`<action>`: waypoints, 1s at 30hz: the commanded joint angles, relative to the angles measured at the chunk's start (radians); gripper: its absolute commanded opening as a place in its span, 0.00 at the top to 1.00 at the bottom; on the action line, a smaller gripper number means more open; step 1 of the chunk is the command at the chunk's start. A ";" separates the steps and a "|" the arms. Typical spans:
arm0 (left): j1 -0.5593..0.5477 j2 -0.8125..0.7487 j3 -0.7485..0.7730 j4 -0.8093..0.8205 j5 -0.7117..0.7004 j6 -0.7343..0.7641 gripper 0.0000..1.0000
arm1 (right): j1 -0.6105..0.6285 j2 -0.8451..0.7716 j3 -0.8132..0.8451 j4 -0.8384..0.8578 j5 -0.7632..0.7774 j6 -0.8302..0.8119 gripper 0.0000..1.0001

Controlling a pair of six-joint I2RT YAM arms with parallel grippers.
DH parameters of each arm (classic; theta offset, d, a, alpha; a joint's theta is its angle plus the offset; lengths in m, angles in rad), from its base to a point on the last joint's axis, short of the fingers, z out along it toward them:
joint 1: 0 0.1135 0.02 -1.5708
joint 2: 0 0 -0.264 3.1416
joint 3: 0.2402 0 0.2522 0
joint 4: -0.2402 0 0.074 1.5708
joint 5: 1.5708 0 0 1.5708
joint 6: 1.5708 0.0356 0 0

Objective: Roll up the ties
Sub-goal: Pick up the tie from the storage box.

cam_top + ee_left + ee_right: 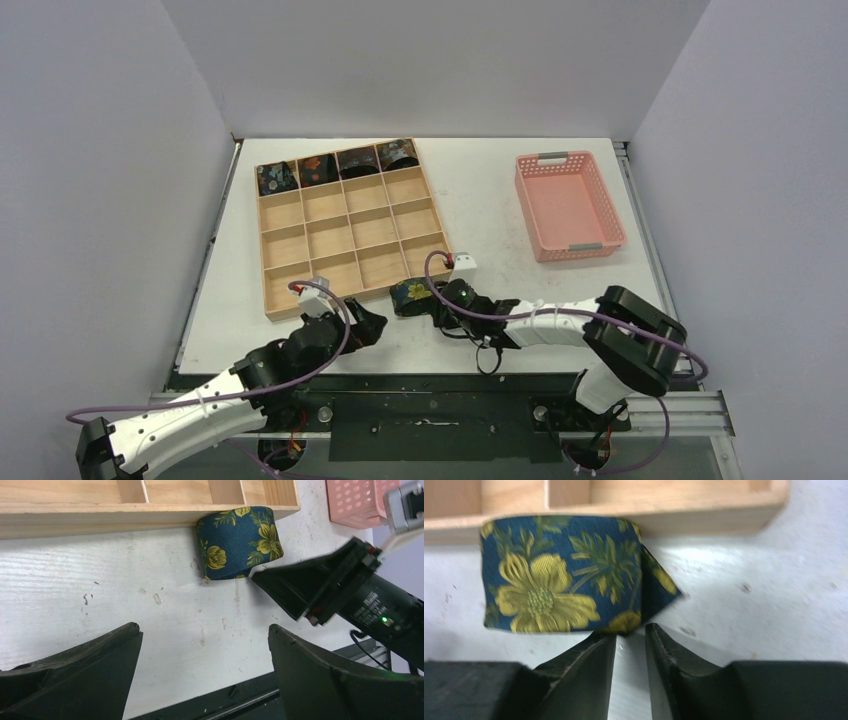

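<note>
The rolled tie (549, 575) abutted the tray (724, 522) edge. The left pincer (204, 629) gaped wide, empty. The right pincer (630, 631), narrowly parted and empty, met the tie's edge.

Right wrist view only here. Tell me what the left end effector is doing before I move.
Observer: The left end effector is wide open and empty, just left of the coiled tie, not touching it.
Operator: Report the tray's contents.
Observer: Four rolled ties fill the far row of the tray.
Operator: Locate the basket.
Observer: The pink basket sits far right, with nothing visible inside.
</note>
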 commanded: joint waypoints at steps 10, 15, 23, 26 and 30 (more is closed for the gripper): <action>0.158 0.021 -0.076 0.415 0.176 -0.013 0.03 | -0.158 -0.478 -0.034 -0.180 -0.189 -0.161 0.29; 0.246 0.100 -0.145 0.611 0.313 -0.073 0.03 | -0.362 -0.376 -0.043 0.030 -0.527 -0.050 0.31; 0.282 0.233 -0.146 0.650 0.356 -0.100 0.02 | -0.379 -0.153 0.014 0.189 -0.671 0.017 0.37; 0.290 0.275 -0.143 0.677 0.367 -0.103 0.02 | -0.363 -0.114 0.027 0.202 -0.677 0.017 0.38; 0.304 0.345 -0.128 0.706 0.383 -0.106 0.02 | -0.343 -0.082 0.032 0.212 -0.651 0.015 0.38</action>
